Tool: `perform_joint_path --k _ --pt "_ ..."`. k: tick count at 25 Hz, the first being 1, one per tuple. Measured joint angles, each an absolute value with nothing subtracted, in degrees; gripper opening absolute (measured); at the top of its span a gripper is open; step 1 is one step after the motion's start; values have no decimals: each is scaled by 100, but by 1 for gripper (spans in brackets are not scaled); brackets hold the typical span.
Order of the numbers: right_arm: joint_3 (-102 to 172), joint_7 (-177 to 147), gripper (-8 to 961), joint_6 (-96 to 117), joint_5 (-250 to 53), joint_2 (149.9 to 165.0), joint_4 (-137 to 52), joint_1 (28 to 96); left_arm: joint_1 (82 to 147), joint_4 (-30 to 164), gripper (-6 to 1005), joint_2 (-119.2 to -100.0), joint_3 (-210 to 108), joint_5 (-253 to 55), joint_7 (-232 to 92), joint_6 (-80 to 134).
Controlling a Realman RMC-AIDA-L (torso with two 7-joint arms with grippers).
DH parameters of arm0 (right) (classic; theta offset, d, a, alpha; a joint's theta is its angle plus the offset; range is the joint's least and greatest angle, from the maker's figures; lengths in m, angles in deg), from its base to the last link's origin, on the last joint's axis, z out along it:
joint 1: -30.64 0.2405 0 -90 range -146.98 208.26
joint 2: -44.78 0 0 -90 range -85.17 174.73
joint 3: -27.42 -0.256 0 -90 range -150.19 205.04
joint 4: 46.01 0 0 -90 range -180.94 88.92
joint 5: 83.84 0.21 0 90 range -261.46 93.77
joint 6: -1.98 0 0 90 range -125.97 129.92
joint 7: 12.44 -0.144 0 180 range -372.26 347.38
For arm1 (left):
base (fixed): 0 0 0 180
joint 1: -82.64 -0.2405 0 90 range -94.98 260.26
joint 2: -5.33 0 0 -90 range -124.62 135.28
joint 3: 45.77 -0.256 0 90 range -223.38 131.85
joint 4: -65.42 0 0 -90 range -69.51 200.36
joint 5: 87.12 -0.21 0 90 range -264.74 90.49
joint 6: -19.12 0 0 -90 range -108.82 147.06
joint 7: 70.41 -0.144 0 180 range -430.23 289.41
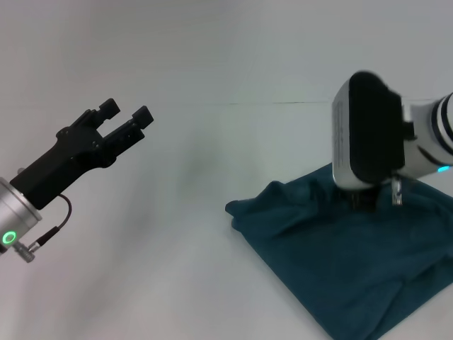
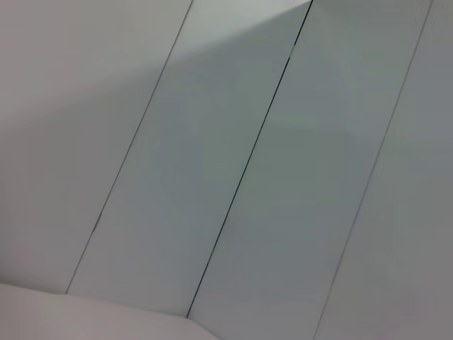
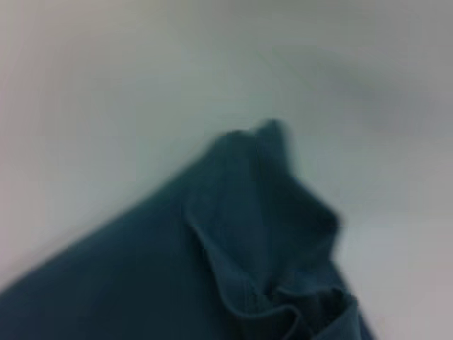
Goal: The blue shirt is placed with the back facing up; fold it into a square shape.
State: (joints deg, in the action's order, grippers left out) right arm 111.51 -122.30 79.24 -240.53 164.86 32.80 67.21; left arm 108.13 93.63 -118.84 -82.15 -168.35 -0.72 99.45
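My right gripper (image 1: 364,202) presses into the shirt (image 1: 340,255) near the bench's right edge; its fingers I cannot tell. Left gripper (image 1: 127,117) hovers open, left. Lift cloth slowly, keeping edges aligned.

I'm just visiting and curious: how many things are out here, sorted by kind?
Shirts: 1, the blue shirt, crumpled on the table.
Grippers: 2, the left gripper raised with fingers apart, the right gripper down at the shirt.
Tables: 1.
Total: 4.

Blue shirt (image 1: 340,262): dark teal, rumpled, apparently folded, flat on table, right side.
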Motion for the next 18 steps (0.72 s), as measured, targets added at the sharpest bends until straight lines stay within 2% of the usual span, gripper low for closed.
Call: perform_joint_path --k 2,18 --pt "11118 -12515 30 7547 -24270 16487 3279 6683 10812 9363 887 -11883 -8215 -16841 -72 9945" --pt "11072 -13730 18 6663 -25165 16484 2768 6513 10813 9362 888 -11886 -8215 -16842 -60 9945"
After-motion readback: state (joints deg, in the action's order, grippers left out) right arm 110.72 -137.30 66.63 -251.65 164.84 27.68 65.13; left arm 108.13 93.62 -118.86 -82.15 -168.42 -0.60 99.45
